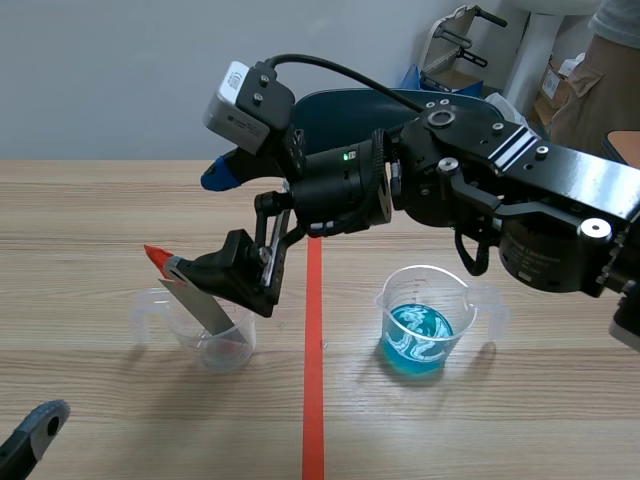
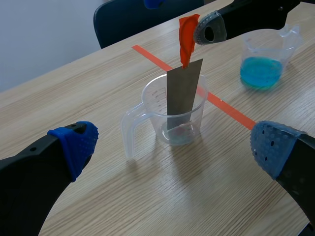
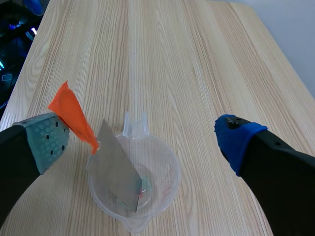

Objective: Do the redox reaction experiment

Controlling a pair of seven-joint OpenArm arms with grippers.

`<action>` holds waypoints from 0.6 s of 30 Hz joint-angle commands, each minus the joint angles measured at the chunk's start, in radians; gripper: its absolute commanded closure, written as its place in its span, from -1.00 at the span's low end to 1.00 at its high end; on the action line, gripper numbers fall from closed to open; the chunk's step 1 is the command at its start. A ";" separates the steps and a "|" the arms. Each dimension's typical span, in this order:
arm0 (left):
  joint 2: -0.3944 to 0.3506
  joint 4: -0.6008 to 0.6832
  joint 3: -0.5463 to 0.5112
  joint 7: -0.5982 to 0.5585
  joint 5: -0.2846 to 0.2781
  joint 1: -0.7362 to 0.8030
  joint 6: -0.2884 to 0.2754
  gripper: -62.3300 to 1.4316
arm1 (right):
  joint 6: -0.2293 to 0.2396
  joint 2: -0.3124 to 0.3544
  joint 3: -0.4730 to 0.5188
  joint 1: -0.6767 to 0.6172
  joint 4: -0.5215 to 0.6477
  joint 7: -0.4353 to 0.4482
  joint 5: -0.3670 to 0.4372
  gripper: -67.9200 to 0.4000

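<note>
Closest to the camera in the scene view is one blue-padded fingertip of the left gripper (image 2: 175, 147), low over the table (image 1: 100, 200) on the robot's side of the clear beaker (image 1: 215, 348). Its own view shows its jaws wide apart, holding nothing, with the clear beaker standing ahead of them and well apart from both pads.

Inside that clear beaker stands the metal strip (image 1: 205, 308), a flat grey rectangle. Its lower end rests on the beaker's bottom. Its long axis runs steeply upward at a tilt, so the upper end leans out past the rim on the side away from the tape line (image 1: 313, 400). An orange tab (image 1: 155, 256) is fixed to that upper end and points on up and outward.

Reaching across the tape line from the other side, the right gripper (image 3: 142, 140) hangs above the clear beaker with its jaws spread wide, one finger to each side of the beaker and nothing clamped between them. Its grey-green pad (image 3: 47, 140) sits right against the orange tab; whether it presses on it I cannot tell. Its blue pad is well clear of the strip.

Beyond the tape line from the clear beaker stands a second beaker (image 1: 420, 335), upright, holding blue liquid.
</note>
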 commanded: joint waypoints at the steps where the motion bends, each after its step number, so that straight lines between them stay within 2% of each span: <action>1: 0.002 0.005 -0.003 -0.017 -0.006 0.002 0.003 -1.00 | 0.008 -0.006 0.003 0.017 0.012 0.018 0.011 -0.92; 3: 0.002 0.005 -0.003 -0.017 -0.006 0.002 0.003 -1.00 | 0.008 -0.006 0.003 0.017 0.012 0.018 0.011 -1.00; 18: 0.002 0.005 -0.003 -0.017 -0.006 0.002 0.003 -1.00 | 0.008 -0.005 0.003 0.017 0.012 0.017 0.011 -1.00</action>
